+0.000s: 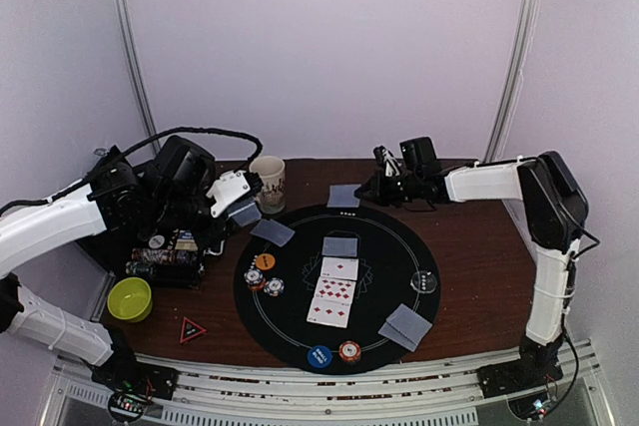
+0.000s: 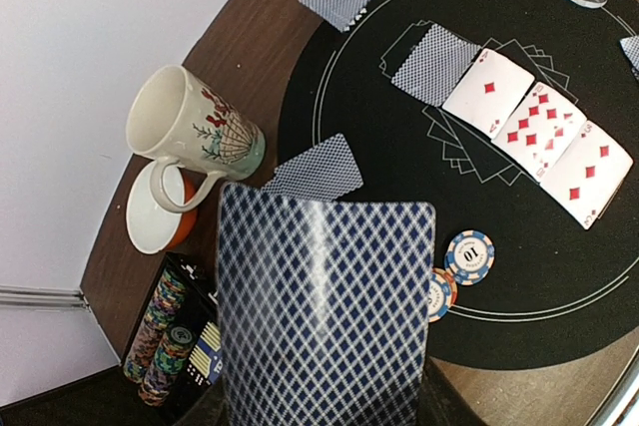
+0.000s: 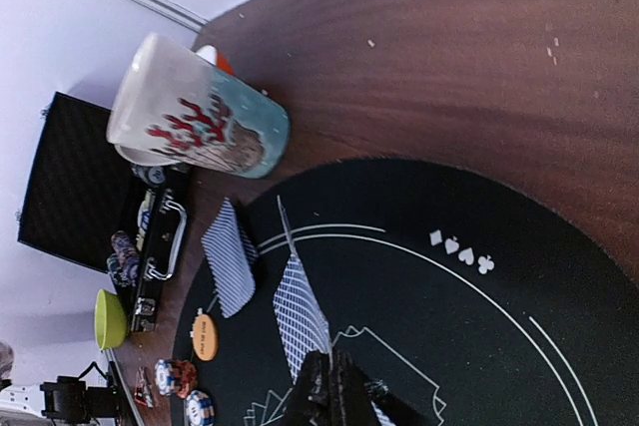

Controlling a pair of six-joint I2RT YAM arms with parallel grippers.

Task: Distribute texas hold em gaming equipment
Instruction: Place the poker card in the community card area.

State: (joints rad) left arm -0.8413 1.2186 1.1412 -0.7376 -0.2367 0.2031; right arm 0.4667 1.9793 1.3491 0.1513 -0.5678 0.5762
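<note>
Left end effector [image 1: 238, 203]: it was pinching a face-down, blue-backed deck of cards by its sides and held it in the air just off the left rim of the round black mat [image 1: 399, 236].
Right end effector [image 3: 327, 394]: its fingers were pressed together on the edge of a card [image 3: 300, 316], back up, at the mat's far rim.
Face-up cards [image 1: 334, 291]: three diamonds lay in a row across the mat's centre, and one face-down card [image 1: 339, 245] capped the far end of the row.
Dealt cards: a single card [image 1: 273, 231] lay on the mat's far-left rim, and a pair [image 1: 407, 326] lay on its near-right part.
Striped chips [image 1: 266, 283]: two sat left of the mat's centre, with an orange disc [image 1: 265, 261] just beyond them.
Near rim of the mat: a blue disc [image 1: 319, 356] sat beside another chip [image 1: 349, 350].
Clear disc [image 1: 426, 281]: it lay by the mat's right rim.
Mug [image 1: 268, 184]: it stood upright on the tabletop [image 1: 479, 266], just past the mat's far-left rim.
Chip case [image 1: 165, 261]: it lay open, left of the mat.
</note>
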